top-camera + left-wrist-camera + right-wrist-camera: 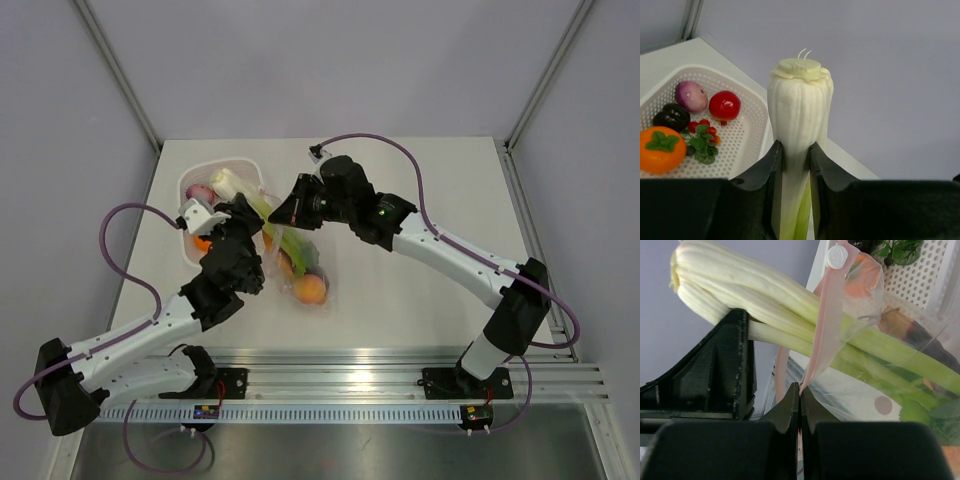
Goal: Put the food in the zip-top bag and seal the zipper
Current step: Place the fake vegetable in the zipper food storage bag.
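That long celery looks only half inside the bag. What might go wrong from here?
1. The celery stalk is long, and its white end sticks out of the zip-top bag, so the mouth may not close over it.
2. The right claw pinches only the thin zipper. Pushing the stalk deeper could tug that edge free.
3. The left claw grips the stalk near one end, so it might swivel or slip.

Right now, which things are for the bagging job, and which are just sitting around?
For the job: celery stalk in the left gripper; zip-top bag, its zipper pinched by the right gripper.
Just there: white basket and the produce in it, purple cable, metal rail.
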Controlling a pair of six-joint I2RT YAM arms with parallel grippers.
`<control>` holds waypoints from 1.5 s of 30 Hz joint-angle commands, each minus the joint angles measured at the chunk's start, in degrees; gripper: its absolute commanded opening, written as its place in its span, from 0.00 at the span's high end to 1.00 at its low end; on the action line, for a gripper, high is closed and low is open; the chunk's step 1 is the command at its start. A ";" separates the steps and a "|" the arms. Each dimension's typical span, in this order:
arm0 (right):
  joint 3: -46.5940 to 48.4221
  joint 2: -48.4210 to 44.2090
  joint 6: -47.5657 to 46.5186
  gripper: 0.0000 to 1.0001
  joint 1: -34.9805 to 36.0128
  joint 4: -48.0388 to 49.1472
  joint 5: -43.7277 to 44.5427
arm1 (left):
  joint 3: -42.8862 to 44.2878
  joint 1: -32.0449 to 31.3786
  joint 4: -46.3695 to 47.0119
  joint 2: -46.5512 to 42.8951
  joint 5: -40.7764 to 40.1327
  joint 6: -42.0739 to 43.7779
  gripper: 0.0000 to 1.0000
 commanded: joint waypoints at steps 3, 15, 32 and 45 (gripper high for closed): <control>3.34 -0.31 -0.25 0.97 1.18 1.86 0.85 | 0.94 0.04 -17.75 -1.39 2.62 -21.79 1.00; 4.13 1.45 -0.16 0.97 1.18 2.30 0.76 | -6.18 -1.01 -28.70 -9.82 9.22 -33.51 1.00; 4.04 1.19 -0.25 0.97 1.88 2.65 -0.47 | -6.27 -1.01 -14.11 -4.91 20.21 -17.16 1.00; 0.97 -1.18 -0.95 0.96 1.97 3.09 -0.29 | -10.66 -1.28 -15.60 -5.43 23.03 -21.12 1.00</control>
